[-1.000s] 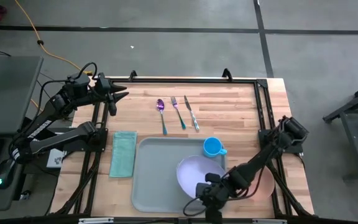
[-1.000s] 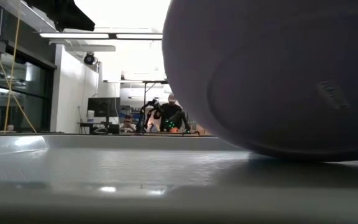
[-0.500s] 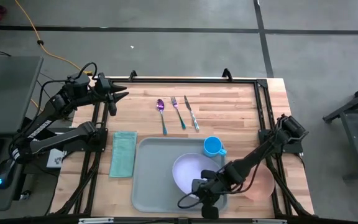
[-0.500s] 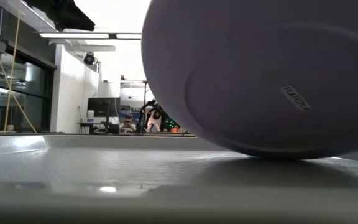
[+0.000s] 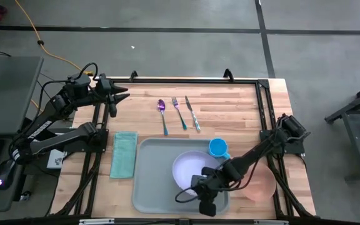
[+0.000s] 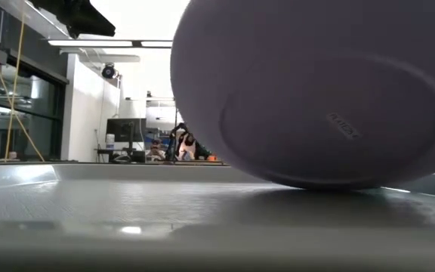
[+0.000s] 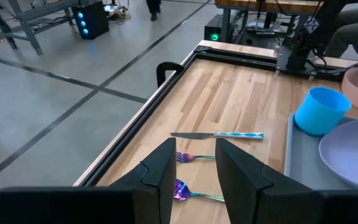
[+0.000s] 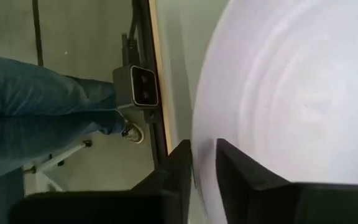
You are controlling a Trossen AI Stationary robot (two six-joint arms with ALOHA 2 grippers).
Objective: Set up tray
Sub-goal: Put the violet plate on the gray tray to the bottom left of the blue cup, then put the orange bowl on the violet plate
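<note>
A large pale grey-blue plastic tray with rounded corners and a raised rim is sitting at lower centre of the high view. The round lavender plate is tilting on it, its edge between the right gripper's barely parted fingers; the smooth plate could slip and clatter. The left gripper is waiting upper left, fingers slightly apart.
</note>
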